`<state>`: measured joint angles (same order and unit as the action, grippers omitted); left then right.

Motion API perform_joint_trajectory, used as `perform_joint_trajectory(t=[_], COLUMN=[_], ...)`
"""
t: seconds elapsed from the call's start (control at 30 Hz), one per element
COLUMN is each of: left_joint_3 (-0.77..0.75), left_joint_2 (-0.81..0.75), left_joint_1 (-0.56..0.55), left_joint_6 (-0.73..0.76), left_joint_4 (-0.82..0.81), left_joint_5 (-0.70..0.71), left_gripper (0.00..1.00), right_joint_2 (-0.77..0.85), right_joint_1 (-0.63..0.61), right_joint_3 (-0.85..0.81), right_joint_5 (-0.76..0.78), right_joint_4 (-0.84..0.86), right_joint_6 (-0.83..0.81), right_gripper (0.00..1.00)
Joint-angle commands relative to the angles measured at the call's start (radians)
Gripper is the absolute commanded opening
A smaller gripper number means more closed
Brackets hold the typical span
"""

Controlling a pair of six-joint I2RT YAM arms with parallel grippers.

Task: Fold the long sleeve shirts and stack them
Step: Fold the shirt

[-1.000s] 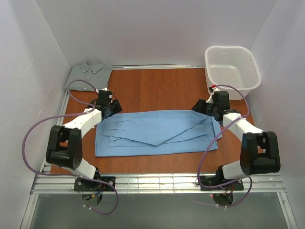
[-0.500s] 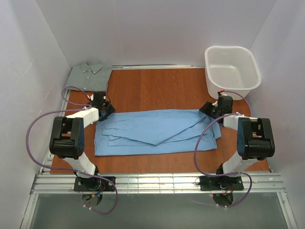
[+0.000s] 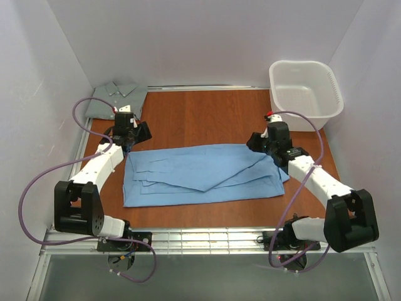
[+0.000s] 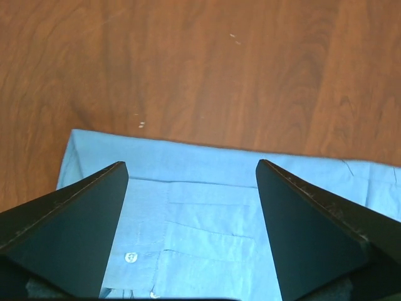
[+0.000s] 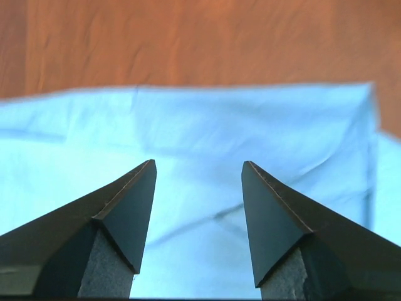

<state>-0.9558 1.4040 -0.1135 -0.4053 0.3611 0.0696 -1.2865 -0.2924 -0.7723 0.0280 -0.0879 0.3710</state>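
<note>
Since a second ago both arms have changed pose. The left arm's elbow now sits low near the bench's (image 3: 200,113) near-left corner and the arm stretches out long. The left gripper (image 3: 133,135) has moved off the blue shirt's (image 3: 200,175) far-left corner toward the far edge. The right arm has unfolded too, and the right gripper (image 3: 262,142) has shifted left along the shirt's far edge, away from the basket (image 3: 306,94). The blue shirt itself lies much as it did, a flat, partly folded band across the middle of the bench.

In the left wrist view the left gripper (image 4: 192,166) has its jaws spread wide with nothing between them. The blue shirt (image 4: 207,207) lies flat below. Its far edge runs across just past the fingertips, its far-left corner shows beside the left finger, and bare wood lies beyond.

In the right wrist view the right gripper (image 5: 198,163) has its jaws apart and pinches nothing. The blue shirt (image 5: 200,125) spreads below and ahead of the tips, with its far edge and right corner in sight against the wood.

The grey-green shirt (image 3: 116,99) lies folded at the far-left corner of the bench, just beyond the left gripper and apart from it.
</note>
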Motion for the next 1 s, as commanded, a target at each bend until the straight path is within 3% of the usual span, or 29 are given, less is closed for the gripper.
perform_joint_trajectory(t=[0.0, 0.13, 0.27, 0.63, 0.77, 0.97], left_joint_3=[-0.009, 0.006, 0.031, 0.066, 0.115, 0.268], left_joint_2=[0.000, 0.082, 0.140, 0.237, 0.222, 0.089], left_joint_1=[-0.054, -0.100, -0.100, -0.080, -0.063, -0.058], left_joint_6=[0.121, 0.097, 0.048, -0.082, -0.157, -0.297], left_joint_4=[0.045, 0.050, 0.067, 0.139, 0.177, 0.191], left_joint_5=[0.007, 0.044, 0.088, 0.055, -0.026, -0.255], left_gripper=[0.78, 0.77, 0.74, 0.70, 0.69, 0.68], right_joint_2=[0.041, 0.064, 0.050, -0.304, -0.413, -0.712], right_joint_1=[-0.108, -0.218, -0.243, -0.182, -0.130, -0.099], right_joint_3=[0.022, 0.064, 0.099, -0.084, -0.220, -0.644], right_joint_5=[0.087, 0.061, 0.049, 0.041, 0.090, 0.081], right_joint_4=[-0.225, -0.303, -0.305, -0.271, -0.271, -0.299], right_joint_6=[0.055, 0.140, 0.160, 0.049, -0.070, -0.200], right_gripper=[0.52, 0.52, 0.51, 0.48, 0.48, 0.49])
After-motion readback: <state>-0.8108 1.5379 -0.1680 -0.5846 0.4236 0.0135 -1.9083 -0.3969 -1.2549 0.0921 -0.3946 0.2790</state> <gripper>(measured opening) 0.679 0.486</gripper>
